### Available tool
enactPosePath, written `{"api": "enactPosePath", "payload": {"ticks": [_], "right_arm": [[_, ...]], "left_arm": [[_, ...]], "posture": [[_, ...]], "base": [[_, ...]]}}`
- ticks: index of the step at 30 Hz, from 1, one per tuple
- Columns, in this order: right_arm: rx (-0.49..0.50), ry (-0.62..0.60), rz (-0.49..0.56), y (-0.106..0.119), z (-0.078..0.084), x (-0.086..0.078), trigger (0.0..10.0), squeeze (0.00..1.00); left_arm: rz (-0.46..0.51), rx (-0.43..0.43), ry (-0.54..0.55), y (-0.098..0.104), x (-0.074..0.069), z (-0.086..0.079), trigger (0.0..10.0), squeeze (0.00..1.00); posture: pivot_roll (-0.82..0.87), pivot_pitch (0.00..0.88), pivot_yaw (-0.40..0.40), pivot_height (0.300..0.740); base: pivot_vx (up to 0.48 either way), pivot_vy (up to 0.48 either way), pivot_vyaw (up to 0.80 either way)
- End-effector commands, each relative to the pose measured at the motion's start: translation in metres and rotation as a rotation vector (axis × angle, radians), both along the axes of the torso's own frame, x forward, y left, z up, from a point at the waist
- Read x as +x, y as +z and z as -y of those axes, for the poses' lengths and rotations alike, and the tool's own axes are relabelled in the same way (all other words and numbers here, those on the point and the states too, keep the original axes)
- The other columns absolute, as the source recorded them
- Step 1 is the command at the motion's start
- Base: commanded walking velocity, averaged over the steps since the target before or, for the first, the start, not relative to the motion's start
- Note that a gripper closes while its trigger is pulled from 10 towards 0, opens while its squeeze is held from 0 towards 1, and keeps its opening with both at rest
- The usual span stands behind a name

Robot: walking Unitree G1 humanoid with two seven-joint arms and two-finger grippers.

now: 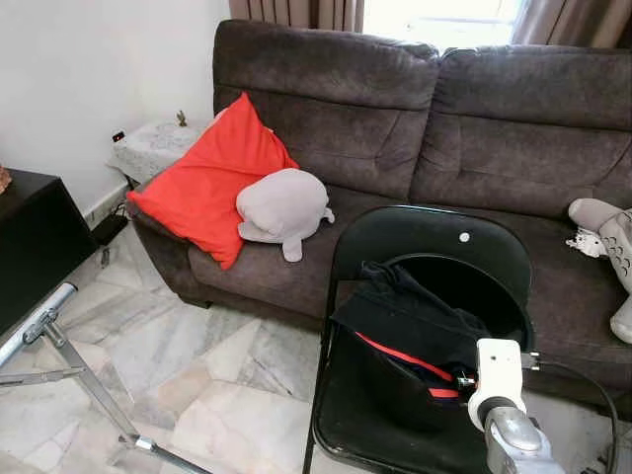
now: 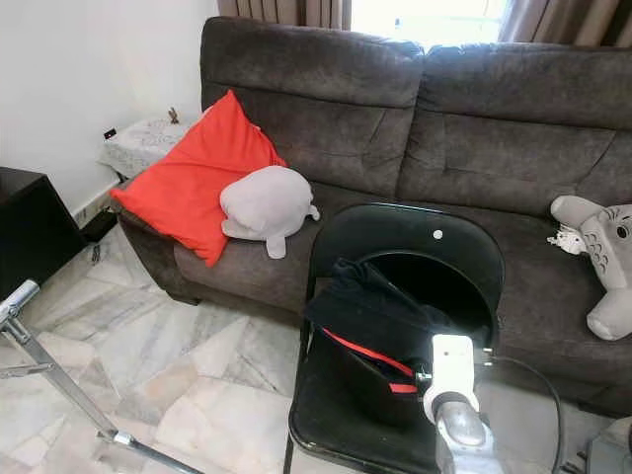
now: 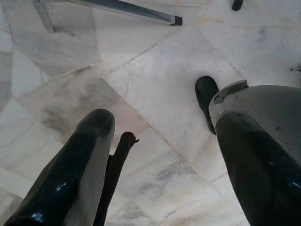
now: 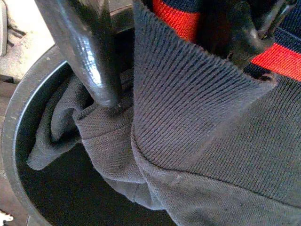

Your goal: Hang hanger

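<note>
Catches the right gripper (image 4: 178, 70) down on the black folding chair (image 1: 425, 232), 2 black fingers open on either side of the ribbed, red-striped band of a dark garment (image 1: 405, 316) heaped in a black bucket on the seat. Leaves the hanger itself impossible to make out; judging from the task, probably buried inside that bunched cloth. Finds the left gripper (image 3: 162, 120) hanging idle over the marble floor (image 3: 164, 61), fingers spread and holding nothing. Places a metal rack rail (image 1: 39, 321), the likely hanging spot, well off to the robot's left, with the brown sofa (image 1: 395, 118) behind the chair.

Points to 3 risks from here: pinching knit alone and lifting the garment clean off any hanger beneath; snagging a trailing fold on the black bucket's rim during a lift and tugging the light chair along; losing the load from a shallow hold on the band's edge on the way to the rail.
</note>
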State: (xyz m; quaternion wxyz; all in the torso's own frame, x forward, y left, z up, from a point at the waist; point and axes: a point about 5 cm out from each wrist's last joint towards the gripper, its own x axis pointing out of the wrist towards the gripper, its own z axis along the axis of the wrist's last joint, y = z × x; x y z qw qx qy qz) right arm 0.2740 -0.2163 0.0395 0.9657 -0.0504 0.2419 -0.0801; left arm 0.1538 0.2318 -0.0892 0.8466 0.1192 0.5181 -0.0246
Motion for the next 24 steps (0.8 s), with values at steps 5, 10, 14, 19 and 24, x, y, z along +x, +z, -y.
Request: {"api": "enactPosePath", "payload": {"ticks": [5, 10, 14, 19, 24], "right_arm": [[-0.008, -0.015, -0.003, -0.001, 0.002, 0.001, 0.0, 0.0], [-0.031, 0.002, 0.051, 0.006, 0.001, 0.006, 0.0, 0.0], [-0.033, -0.007, 0.057, 0.007, 0.001, 0.008, 0.0, 0.0], [-0.041, -0.015, 0.085, 0.01, 0.002, 0.01, 0.0, 0.0], [-0.044, -0.012, 0.101, 0.014, 0.001, 0.012, 0.0, 0.0]], "left_arm": [[-0.022, 0.017, -0.008, 0.0, -0.003, -0.004, 10.0, 0.0], [-0.023, 0.021, -0.015, 0.0, -0.003, -0.004, 10.0, 0.0], [-0.024, 0.023, -0.02, 0.0, -0.003, -0.004, 10.0, 0.0], [-0.028, 0.028, -0.031, -0.001, -0.003, -0.004, 10.0, 0.0], [-0.03, 0.028, -0.035, -0.001, -0.004, -0.004, 10.0, 0.0]], "posture": [[0.0, 0.0, 0.056, 0.74], [0.0, 0.0, 0.057, 0.74], [0.0, 0.0, 0.058, 0.74], [-0.01, 0.0, 0.059, 0.74], [-0.01, 0.0, 0.059, 0.74]], "base": [[0.0, 0.0, 0.0], [0.0, 0.0, 0.0], [0.0, 0.0, 0.0], [0.0, 0.0, 0.0], [0.0, 0.0, 0.0]]}}
